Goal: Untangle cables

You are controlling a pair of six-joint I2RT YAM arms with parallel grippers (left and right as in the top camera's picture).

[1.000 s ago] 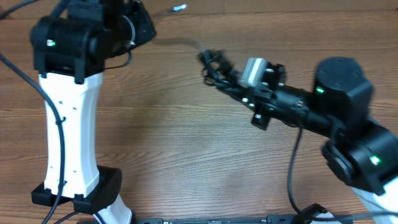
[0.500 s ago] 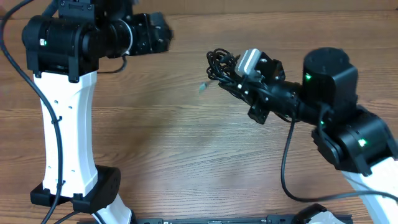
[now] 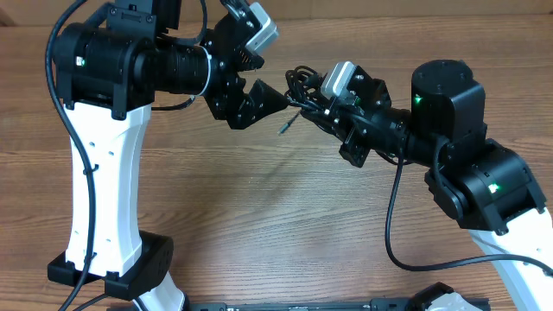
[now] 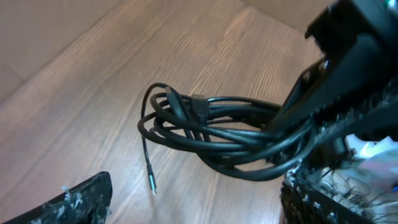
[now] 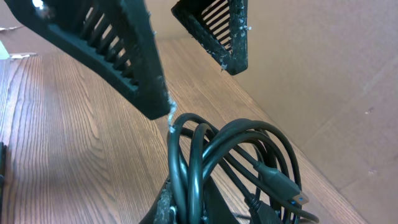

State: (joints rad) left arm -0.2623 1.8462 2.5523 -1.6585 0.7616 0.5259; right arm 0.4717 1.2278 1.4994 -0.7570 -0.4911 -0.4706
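Note:
The cables [image 3: 301, 86] are a small coil of black cords held above the wooden table, and my right gripper [image 3: 318, 105] is shut on the coil's right side. One loose cord hangs from the coil with a metal-tipped plug [image 3: 283, 128]. My left gripper [image 3: 272, 76] stands open just left of the coil, one finger above and one below, touching nothing. In the left wrist view the coil [image 4: 211, 134] lies ahead of my left gripper [image 4: 199, 205] and the plug [image 4: 152, 184] dangles below it. The right wrist view shows the cords [image 5: 236, 155] rising from my right gripper [image 5: 193, 211], with a brown-tipped dark plug [image 5: 292, 194].
The left arm's white column [image 3: 99, 173] stands at the left and the right arm's black body [image 3: 475, 173] at the right. A thick arm wire [image 3: 393, 216] loops down beside it. A cardboard wall [image 5: 323, 62] runs behind the table.
My left gripper has opened and swung right to the coil. My right gripper has carried the coil a little left and down, still shut on it.

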